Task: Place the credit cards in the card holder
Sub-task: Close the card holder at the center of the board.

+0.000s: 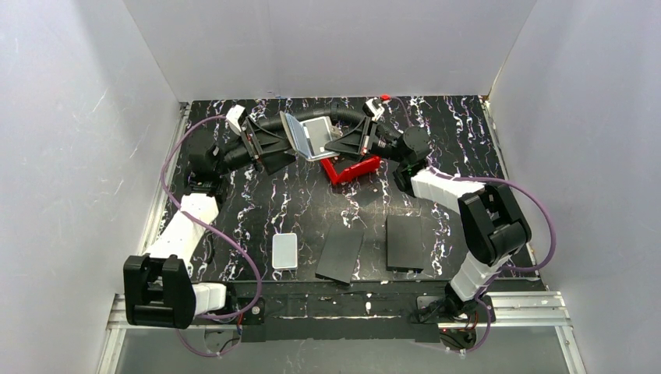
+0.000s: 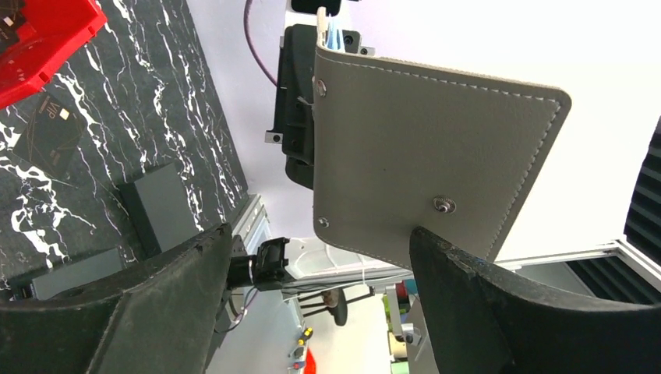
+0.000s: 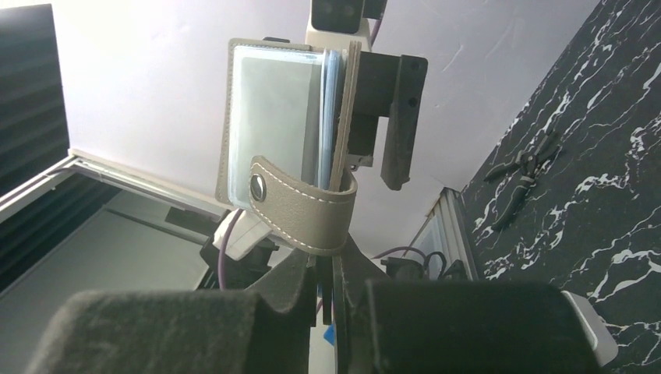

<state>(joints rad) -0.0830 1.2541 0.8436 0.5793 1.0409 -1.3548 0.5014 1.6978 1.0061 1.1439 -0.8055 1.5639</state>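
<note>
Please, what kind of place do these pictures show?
Most likely a robot test cell in a laboratory: plain white walls enclose a black marbled table, two cabled arms are mounted by a metal rail at its edge, and the right hand grips a card holder.

1. Hanging raised over the table's far middle: card holder (image 1: 309, 134), grey-brown with pale stitching, standing roughly upright.
2. Gaping half open, showing a pale inner face (image 3: 269, 109) behind clear sleeving, bluish sleeve edges beside it.
3. Curling its clasp strap (image 3: 305, 216), snap stud showing, round the lower edge.
</note>
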